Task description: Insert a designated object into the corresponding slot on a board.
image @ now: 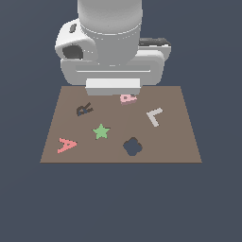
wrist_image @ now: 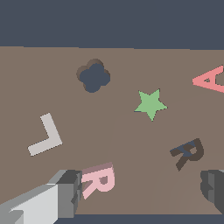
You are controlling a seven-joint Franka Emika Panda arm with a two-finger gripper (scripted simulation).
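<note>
A flat, matte brown board (image: pixel 179 142) lies on a dark blue-grey surface. Going from the exterior view's left to its right, it carries a red-pink letter A (image: pixel 66 145), a dark R-shaped slot (image: pixel 84 110), a green five-pointed star (image: pixel 100 131), a dark clover-shaped hole (image: pixel 133 146), the small pale pink letter R (image: pixel 128 98) and a pale grey L (image: pixel 155 116). The pink R rests flat on the board near its far edge, well apart from the slot. The glossy white arm hangs above it. In the wrist view the gripper (wrist_image: pixel 142 192) stands wide, one grey finger (wrist_image: pixel 65 192) just beside the pink R, the other far off.
</note>
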